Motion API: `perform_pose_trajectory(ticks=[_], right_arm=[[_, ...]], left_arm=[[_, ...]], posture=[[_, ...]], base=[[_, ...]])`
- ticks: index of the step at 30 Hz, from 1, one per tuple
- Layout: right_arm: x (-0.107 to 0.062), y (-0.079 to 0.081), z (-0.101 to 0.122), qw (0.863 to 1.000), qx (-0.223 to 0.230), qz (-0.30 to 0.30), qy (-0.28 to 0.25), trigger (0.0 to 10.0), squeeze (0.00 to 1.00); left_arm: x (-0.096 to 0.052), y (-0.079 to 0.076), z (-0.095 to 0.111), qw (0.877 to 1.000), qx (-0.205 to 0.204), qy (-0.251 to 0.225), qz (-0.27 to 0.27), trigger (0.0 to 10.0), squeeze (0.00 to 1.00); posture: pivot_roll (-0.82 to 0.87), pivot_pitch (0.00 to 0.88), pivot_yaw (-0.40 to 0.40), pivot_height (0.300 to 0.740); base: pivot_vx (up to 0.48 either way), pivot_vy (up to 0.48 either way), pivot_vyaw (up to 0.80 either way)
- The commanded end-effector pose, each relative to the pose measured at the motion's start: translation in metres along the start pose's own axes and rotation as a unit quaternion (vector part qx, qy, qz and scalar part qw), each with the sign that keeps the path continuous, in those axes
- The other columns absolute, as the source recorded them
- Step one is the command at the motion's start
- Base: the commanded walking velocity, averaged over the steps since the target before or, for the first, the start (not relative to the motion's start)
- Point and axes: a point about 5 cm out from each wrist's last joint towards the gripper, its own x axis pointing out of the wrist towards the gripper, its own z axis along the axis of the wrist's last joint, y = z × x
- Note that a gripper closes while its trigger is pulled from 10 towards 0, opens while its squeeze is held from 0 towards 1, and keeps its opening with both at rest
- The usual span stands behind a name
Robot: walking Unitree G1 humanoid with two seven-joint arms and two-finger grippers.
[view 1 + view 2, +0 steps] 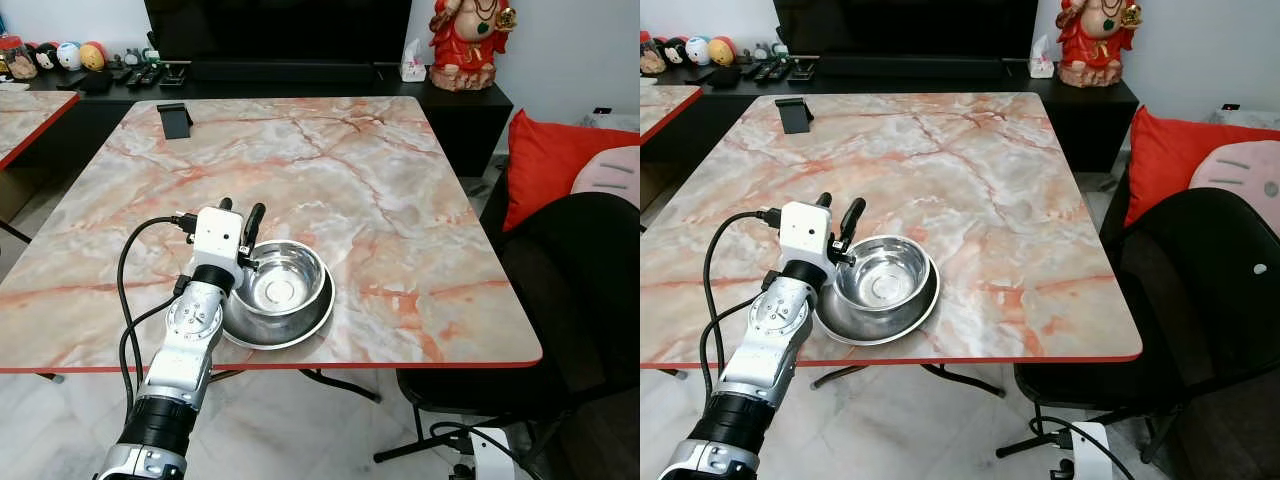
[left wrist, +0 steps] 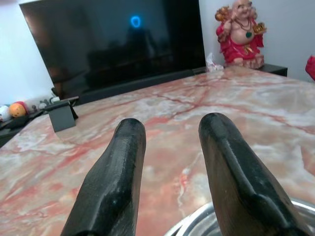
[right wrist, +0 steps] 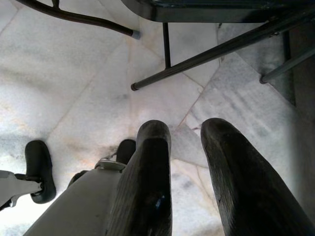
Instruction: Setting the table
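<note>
Table: a square marble-patterned tabletop (image 1: pixel 330 160) in pink and grey with a red edge is seen from above, a black television stand behind it.

Bowl: a shiny round stainless-steel bowl (image 1: pixel 283 280) is nested in a wider, shallow steel dish (image 1: pixel 300 328) near the table's front edge — towards the robot's left of centre.

Left gripper: the left gripper (image 1: pixel 240 214) is held just beside the bowl's left rim, above the tabletop. Its two long black fingers (image 2: pixel 118 182) are parted with bare marble visible between them, and nothing is grasped; one finger lies close to the rim, though contact cannot be confirmed. The silver left arm (image 1: pixel 185 350) is raised from below the table edge, a black cable looped beside it.

Right gripper: the right gripper (image 3: pixel 184 132) is hung low at the robot's side, pointed at the pale tiled floor (image 3: pixel 74 73) — its fingers are slightly apart and empty.

Surroundings: a small black stand (image 1: pixel 175 119) is set at the table's far left corner. A red seated figurine (image 1: pixel 466 40) is placed on the television stand, a black chair (image 1: pixel 1210 290) is drawn up at the table's right, and a red cushion (image 1: pixel 545 160) is seen beyond it.
</note>
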Motion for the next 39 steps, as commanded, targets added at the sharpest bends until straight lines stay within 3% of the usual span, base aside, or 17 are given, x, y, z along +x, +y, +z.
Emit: perform_pose_trajectory(ticks=[1,7,39], right_arm=[[0.0,0.0,-0.001,1.0,0.011,-0.004,-0.002,10.0,0.0],[0.0,0.001,-0.001,1.0,0.014,-0.004,-0.002,10.0,0.0],[0.0,-0.001,0.001,1.0,0.004,-0.002,0.0,10.0,0.0]], left_arm=[[0.004,0.002,0.004,1.0,0.005,-0.011,-0.001,10.0,0.0],[0.001,-0.003,0.002,1.0,0.004,-0.008,-0.005,10.0,0.0],[0.004,-0.016,0.012,1.0,-0.015,-0.018,-0.006,10.0,0.0]], posture=[[0.03,0.0,0.011,0.74],[0.03,0.0,0.012,0.74],[0.08,0.0,-0.006,0.74]], base=[[0.0,0.0,0.0],[0.0,0.0,0.0],[0.0,0.28,0.0]])
